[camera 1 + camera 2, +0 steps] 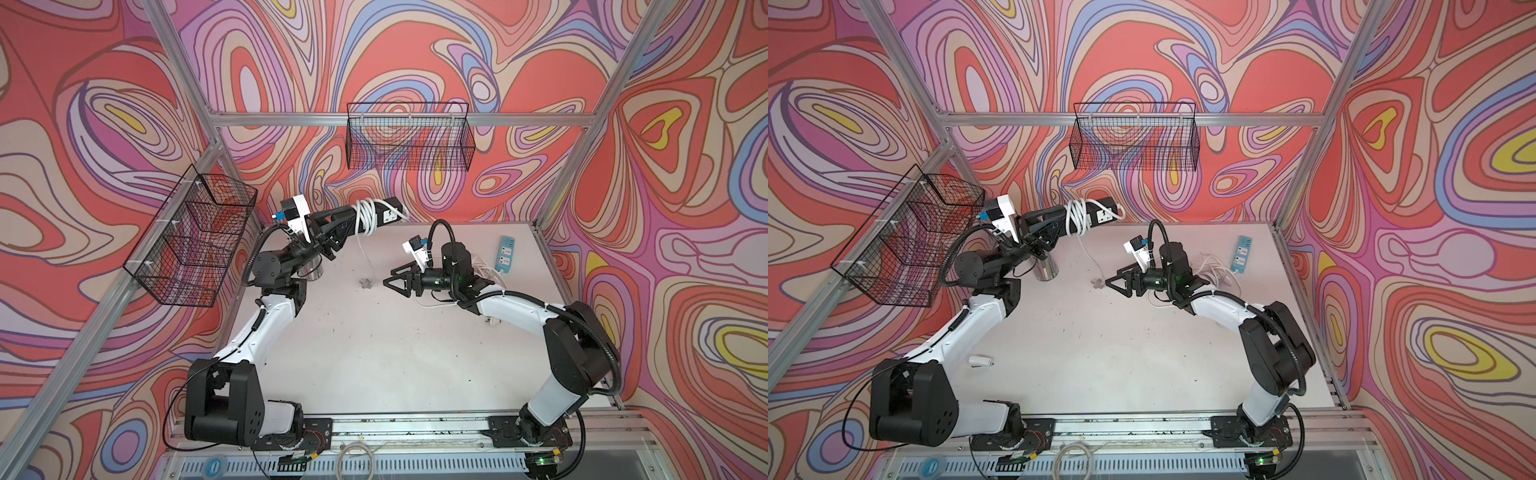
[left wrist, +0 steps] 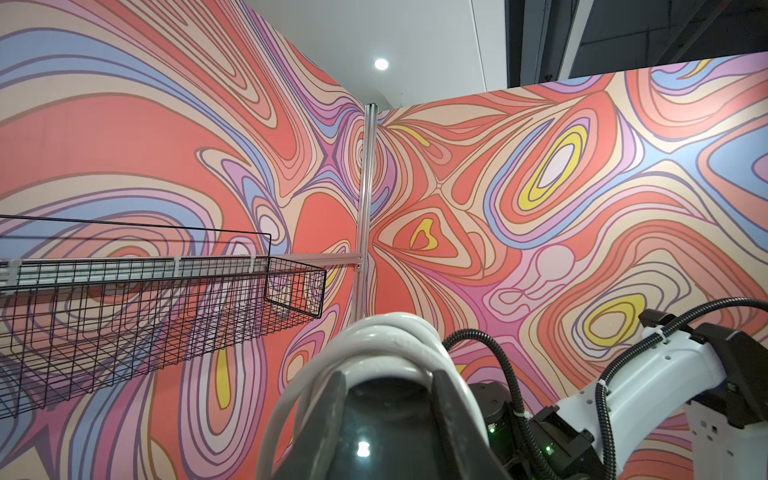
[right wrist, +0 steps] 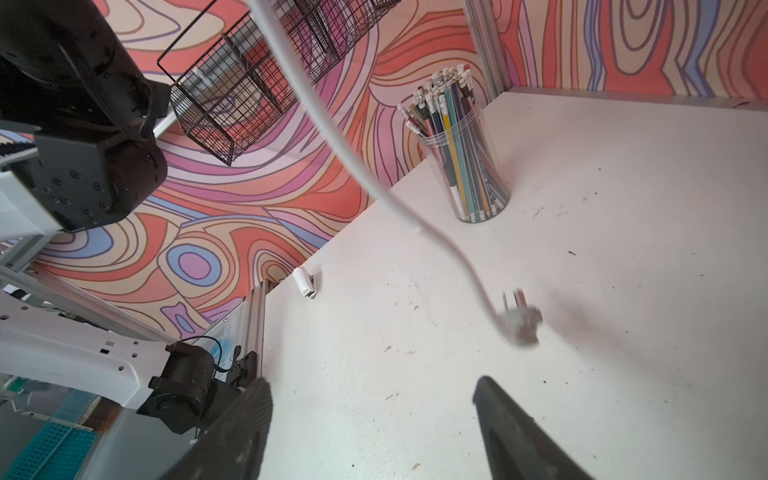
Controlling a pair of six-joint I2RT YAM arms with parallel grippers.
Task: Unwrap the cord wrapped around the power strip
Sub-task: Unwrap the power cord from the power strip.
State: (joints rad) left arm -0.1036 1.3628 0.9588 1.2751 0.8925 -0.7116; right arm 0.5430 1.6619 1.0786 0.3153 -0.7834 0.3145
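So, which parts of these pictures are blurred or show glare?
Right wrist view: the plug on the hanging cord is smeared by motion, while the pencil cup is sharp. Left wrist view: a bright spot of glare sits on the black power strip, and a ceiling lamp is visible.

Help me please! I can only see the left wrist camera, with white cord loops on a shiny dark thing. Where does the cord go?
Observer: One loose end of the cord hangs off the power strip and runs down to a grey plug low over the table. The plug is blurred, so I cannot tell whether it touches.
Operator: Is the other hand holding the plug?
Observer: No. The right gripper is open and empty, close beside the plug.
Operator: Is the strip lying on the table?
Observer: No. The left gripper is shut on one end and holds it up in the air.
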